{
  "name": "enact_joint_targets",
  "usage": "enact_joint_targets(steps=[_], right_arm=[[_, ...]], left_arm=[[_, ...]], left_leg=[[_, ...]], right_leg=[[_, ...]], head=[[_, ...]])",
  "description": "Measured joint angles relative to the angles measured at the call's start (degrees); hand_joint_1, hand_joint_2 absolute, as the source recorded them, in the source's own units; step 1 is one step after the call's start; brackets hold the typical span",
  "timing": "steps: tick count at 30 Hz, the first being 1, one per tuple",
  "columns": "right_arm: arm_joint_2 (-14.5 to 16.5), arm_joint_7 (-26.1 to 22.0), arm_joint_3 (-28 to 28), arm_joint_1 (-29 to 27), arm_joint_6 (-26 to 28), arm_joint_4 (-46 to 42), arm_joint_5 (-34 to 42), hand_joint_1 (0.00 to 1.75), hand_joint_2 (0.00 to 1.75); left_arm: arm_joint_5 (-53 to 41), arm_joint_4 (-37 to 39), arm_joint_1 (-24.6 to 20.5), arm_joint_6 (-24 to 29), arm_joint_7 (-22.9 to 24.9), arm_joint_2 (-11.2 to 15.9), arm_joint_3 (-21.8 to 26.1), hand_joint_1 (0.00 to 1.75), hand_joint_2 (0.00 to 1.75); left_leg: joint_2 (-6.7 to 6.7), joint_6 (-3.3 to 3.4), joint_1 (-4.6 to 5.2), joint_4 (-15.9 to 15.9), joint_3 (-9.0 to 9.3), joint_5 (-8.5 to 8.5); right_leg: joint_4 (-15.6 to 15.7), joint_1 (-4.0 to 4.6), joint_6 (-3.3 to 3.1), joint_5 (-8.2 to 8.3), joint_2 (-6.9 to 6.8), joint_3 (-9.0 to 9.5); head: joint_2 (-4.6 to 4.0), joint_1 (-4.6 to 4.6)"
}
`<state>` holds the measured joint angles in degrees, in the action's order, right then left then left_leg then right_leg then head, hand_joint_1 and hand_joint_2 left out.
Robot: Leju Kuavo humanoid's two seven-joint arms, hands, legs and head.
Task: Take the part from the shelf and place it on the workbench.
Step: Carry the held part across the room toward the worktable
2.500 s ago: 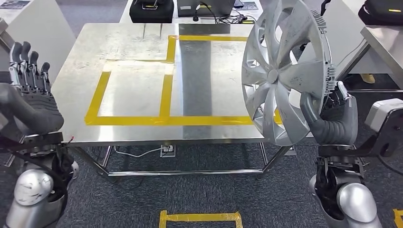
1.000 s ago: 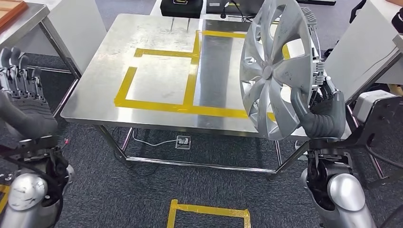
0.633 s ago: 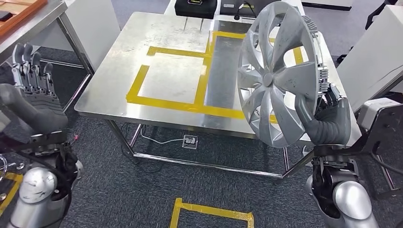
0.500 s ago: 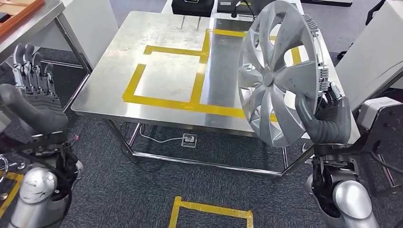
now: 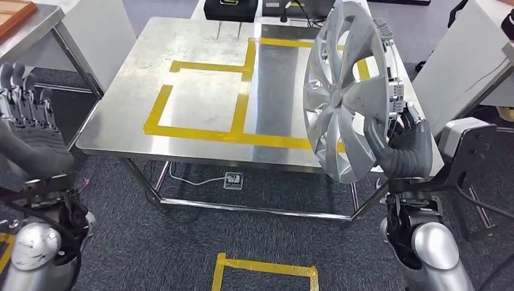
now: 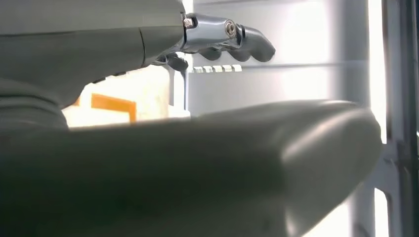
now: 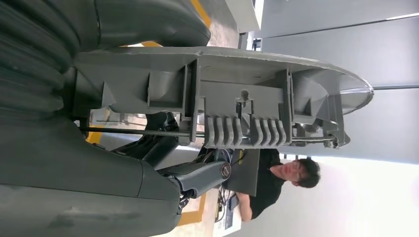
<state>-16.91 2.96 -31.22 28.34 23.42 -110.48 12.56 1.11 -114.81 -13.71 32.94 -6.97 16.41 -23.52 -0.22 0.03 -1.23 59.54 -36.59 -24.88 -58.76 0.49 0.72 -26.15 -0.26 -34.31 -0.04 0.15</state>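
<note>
At the far left, the left hand [image 5: 27, 130] is raised beside the table [image 5: 200, 42], its fingers upright and apart, with nothing held. Yellow tape [image 5: 194, 130] is laid in rectangles on the steel top, and a black case [image 5: 229, 9] is set at the far edge. To the right, the hubcap [image 5: 348, 91] is gripped upright by its rim in the right hand [image 5: 403, 148], above the table's right edge. A person [image 7: 276, 185] is seen behind. The whole view has shifted slightly since half a second ago; the grip is unchanged.
</note>
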Motion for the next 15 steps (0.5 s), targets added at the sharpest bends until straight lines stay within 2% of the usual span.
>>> enact_joint_targets(steps=[2,3,4,6,7,8,9,11,12,13,15], right_arm=[[0.00,0.01,-0.01,-0.04,-0.04,0.00,0.01,1.75,1.75],[-0.01,0.01,-0.01,0.03,-0.05,-0.01,0.00,1.75,1.75],[-0.03,0.00,0.00,0.10,-0.07,-0.01,-0.01,1.75,1.75],[-0.05,-0.04,-0.01,0.16,-0.09,-0.01,-0.02,1.75,1.75],[-0.05,-0.05,-0.01,0.08,-0.10,0.01,-0.01,1.75,1.75],[-0.05,-0.04,-0.02,-0.02,-0.11,0.02,-0.01,1.75,1.75],[-0.05,-0.03,-0.03,-0.11,-0.11,0.03,-0.01,1.75,1.75],[-0.06,-0.02,-0.03,-0.12,-0.12,0.03,-0.01,1.75,1.75],[-0.06,-0.03,-0.02,-0.05,-0.12,0.03,-0.01,1.75,1.75],[-0.06,-0.05,-0.02,0.08,-0.12,0.03,-0.01,1.75,1.75],[-0.05,-0.09,-0.02,0.21,-0.12,0.02,0.00,1.75,1.75]], left_arm=[[0.00,-0.03,-0.02,-0.02,0.01,-0.01,-0.01,0.00,0.00],[-0.01,-0.05,-0.04,-0.03,-0.01,-0.02,-0.02,0.00,0.00],[-0.02,-0.06,-0.05,-0.04,-0.02,-0.02,-0.02,0.00,0.00],[-0.04,-0.05,-0.04,-0.05,-0.06,-0.02,-0.04,0.00,0.00],[-0.03,-0.05,-0.02,-0.06,-0.07,-0.02,-0.06,0.00,0.00],[-0.02,-0.05,0.00,-0.08,-0.09,-0.02,-0.06,0.00,0.00],[0.00,-0.05,0.00,-0.10,-0.12,-0.02,-0.06,0.00,0.00],[0.06,-0.05,-0.01,-0.16,-0.21,-0.02,-0.06,0.00,0.00],[0.09,-0.05,-0.04,-0.19,-0.27,-0.02,-0.06,0.00,0.00],[0.16,-0.05,-0.05,-0.25,-0.31,-0.02,-0.06,0.00,0.00],[0.30,-0.05,-0.02,-0.34,-0.38,-0.03,-0.06,0.00,0.00]], left_leg=[[-0.18,0.51,-0.17,-0.17,0.07,0.11],[-0.22,0.77,-0.32,-0.32,0.21,0.14],[-0.24,0.99,-0.46,-0.43,0.34,0.14],[-0.29,1.29,-0.46,-0.44,0.41,0.00],[-0.34,1.35,-0.46,-0.43,0.44,-0.07],[-0.42,1.39,-0.46,-0.42,0.52,-0.19],[-0.53,1.39,-0.46,-0.41,0.66,-0.32],[-0.73,1.24,-0.46,-0.42,1.14,-0.64],[-0.79,1.07,-0.39,-0.46,1.28,-0.76],[-0.83,0.85,-0.34,-0.49,1.27,-0.81],[-0.86,0.23,-0.32,-0.70,1.04,-0.69]], right_leg=[[-0.37,-0.14,0.62,-0.43,-0.02,-0.36],[-1.62,-0.21,0.97,-1.20,-0.01,-1.01],[-4.10,-0.32,1.33,-2.45,0.02,-2.29],[-11.47,-0.59,1.88,-5.26,0.05,-6.04],[-14.66,-0.72,2.04,-6.00,0.05,-7.84],[-16.03,-0.82,2.12,-5.71,0.05,-8.87],[-15.19,-0.89,2.10,-4.36,0.05,-8.90],[-8.14,-0.96,1.77,0.11,0.05,-6.32],[-4.57,-0.84,1.48,1.63,0.06,-4.53],[-1.78,-0.67,1.12,2.29,0.05,-3.14],[-0.08,-0.28,0.43,1.89,0.00,-2.03]], head=[[0.00,0.18],[0.00,0.39],[0.00,0.68],[0.00,1.31],[0.00,1.50],[0.00,1.67],[0.00,1.86],[0.00,2.28],[0.00,2.42],[0.00,2.52],[0.00,2.53]])
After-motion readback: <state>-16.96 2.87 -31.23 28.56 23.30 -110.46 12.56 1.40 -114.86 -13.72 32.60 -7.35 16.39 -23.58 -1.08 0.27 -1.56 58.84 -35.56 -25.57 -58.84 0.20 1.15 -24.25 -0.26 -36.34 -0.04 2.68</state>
